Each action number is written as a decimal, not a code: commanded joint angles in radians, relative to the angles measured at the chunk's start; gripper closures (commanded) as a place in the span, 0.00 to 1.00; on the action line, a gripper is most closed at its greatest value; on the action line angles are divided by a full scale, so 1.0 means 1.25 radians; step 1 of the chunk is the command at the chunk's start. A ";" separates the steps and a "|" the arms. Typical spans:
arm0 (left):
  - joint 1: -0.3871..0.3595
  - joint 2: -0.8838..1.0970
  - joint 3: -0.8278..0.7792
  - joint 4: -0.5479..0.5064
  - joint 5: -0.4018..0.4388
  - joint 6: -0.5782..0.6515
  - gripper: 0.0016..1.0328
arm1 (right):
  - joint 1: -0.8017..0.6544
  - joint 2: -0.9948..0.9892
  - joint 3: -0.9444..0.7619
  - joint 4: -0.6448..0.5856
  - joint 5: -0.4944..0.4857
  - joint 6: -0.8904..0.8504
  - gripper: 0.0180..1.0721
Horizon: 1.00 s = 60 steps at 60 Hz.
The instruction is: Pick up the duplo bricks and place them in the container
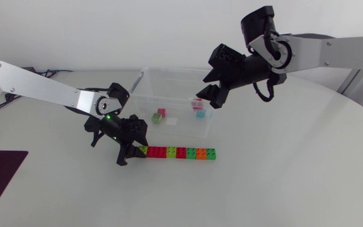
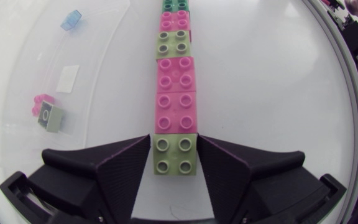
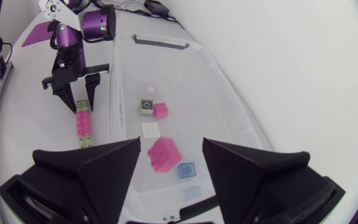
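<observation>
The left fingers are spread a little wider than a light green duplo brick. One wedge stands close on each side of it, and they are not pinching it. That brick sits on the bench as the end piece of a straight row of duplo bricks, each butted against the next. From the head view, the colours running away from the fingers are red, red, yellow, red, green, orange and green. The row lies just in front of the clear container, parallel to its long wall.

The right fingers are spread wide with nothing between them, and they hang over one end of the container. Below the gap, inside the container, is a pink brick, with a blue brick just beside it. Farther along the container floor, a pale green brick touches a small pink brick. A white label lies between the two pairs.
</observation>
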 commanded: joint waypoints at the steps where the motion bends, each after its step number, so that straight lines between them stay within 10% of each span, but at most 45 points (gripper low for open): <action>1: 0.005 -0.001 -0.019 -0.009 -0.028 -0.004 0.68 | 0.004 -0.024 0.016 0.020 0.006 0.025 0.04; 30: 0.040 -0.404 0.108 -0.160 0.073 -0.094 0.69 | -0.101 -0.287 -0.307 -0.113 -0.086 -0.161 0.04; 45: 0.007 -0.293 0.172 0.061 0.084 -0.277 0.69 | -0.103 -0.156 -0.422 -0.059 -0.099 -0.232 0.05; 60: -0.007 -0.103 0.300 0.069 0.068 -0.298 0.69 | -0.058 0.038 -0.383 0.044 -0.080 -0.225 0.05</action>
